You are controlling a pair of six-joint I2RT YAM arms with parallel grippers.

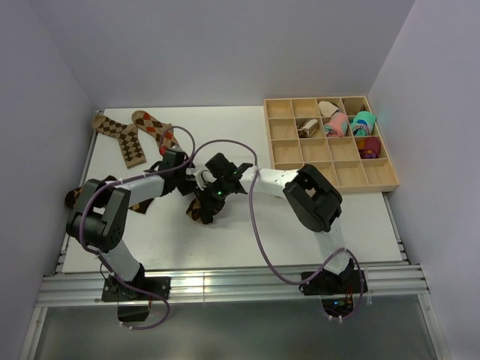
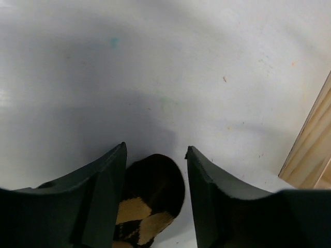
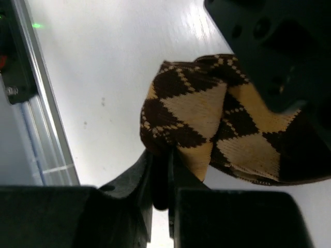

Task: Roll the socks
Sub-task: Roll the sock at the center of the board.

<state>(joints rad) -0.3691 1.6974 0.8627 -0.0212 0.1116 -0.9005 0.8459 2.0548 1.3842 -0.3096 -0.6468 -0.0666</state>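
**A:** Where is the sock?

**B:** The sock (image 1: 202, 210) is on the counter (image 1: 360, 225), well to the left of the tray (image 1: 352, 185) and a little nearer the arms than the tray's near rim.

**A:** How does it look?

**B:** It is dark brown knit with tan argyle diamonds and fine dotted lines crossing them. It is folded over on itself in a loose lump, and one rounded dark end pokes out.

**A:** And the right fingers?

**B:** The right fingers (image 3: 134, 181) are closed on a folded edge of the sock, pinching the knit.

**A:** The left?

**B:** The left fingers (image 2: 103, 175) stand apart with the rounded end between them. There is a clear gap at one finger. I cannot tell whether the other touches it.

**A:** Any others?

**B:** Two flat socks (image 1: 120, 139) lie side by side, far left of the tray. Both are argyle, and one has reddish diamonds. A brown-and-cream roll (image 1: 306, 129) sits inside the tray, in a cell of the second row from the back.
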